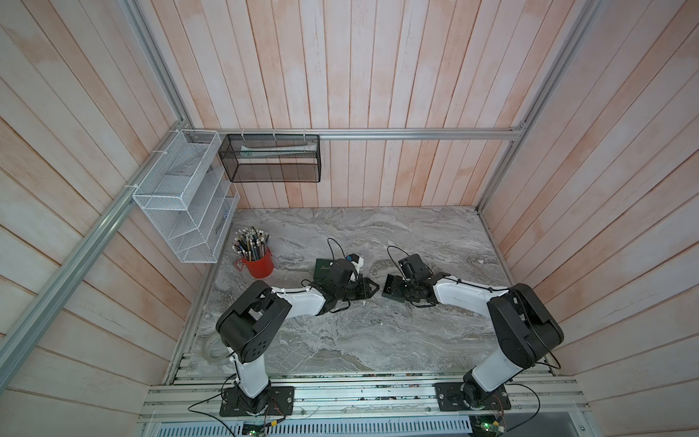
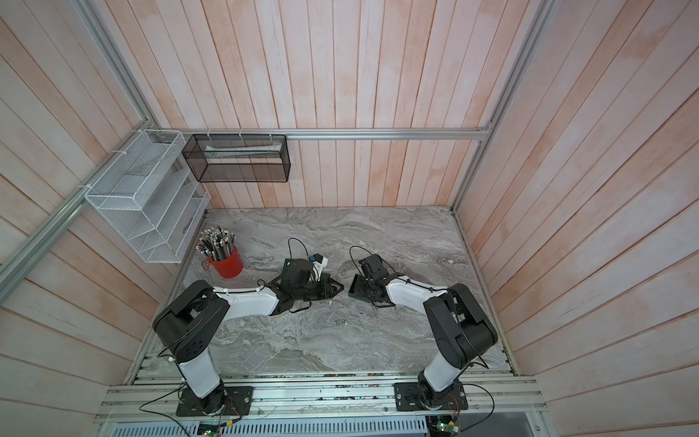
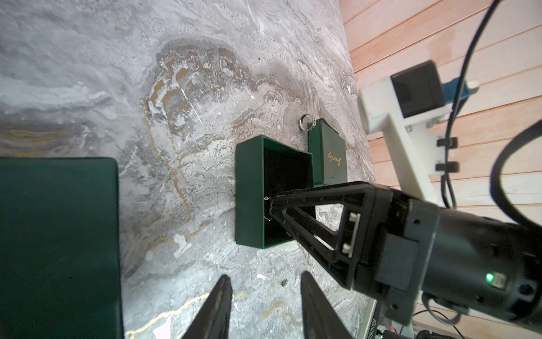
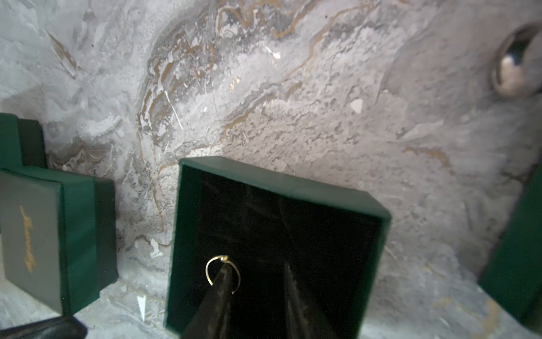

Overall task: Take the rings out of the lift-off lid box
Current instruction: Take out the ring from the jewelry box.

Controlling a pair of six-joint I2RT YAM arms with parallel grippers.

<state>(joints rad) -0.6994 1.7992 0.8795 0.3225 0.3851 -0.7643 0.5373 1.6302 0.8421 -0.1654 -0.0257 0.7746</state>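
Observation:
The lift-off lid box [image 4: 278, 187] stands open, dark green with a black lining; it also shows in both top views [image 1: 389, 289] [image 2: 355, 289]. A thin pale ring [image 4: 208, 268] lies inside it, looped round one fingertip of my right gripper [image 4: 255, 274]. That gripper reaches into the box with its jaws apart. A wider silver ring [image 3: 306, 121] lies on the table beside a green lid with gold script [image 3: 328, 155]. My left gripper [image 3: 264, 278] hovers open over bare table just left of the box [image 3: 249, 190], holding nothing.
Another green box [image 1: 323, 266] with gold script sits under the left wrist. At the back left stands a red cup of pens [image 1: 259, 263], with wire racks [image 1: 181, 204] on the wall above it. A clear tape roll [image 1: 215, 350] lies front left.

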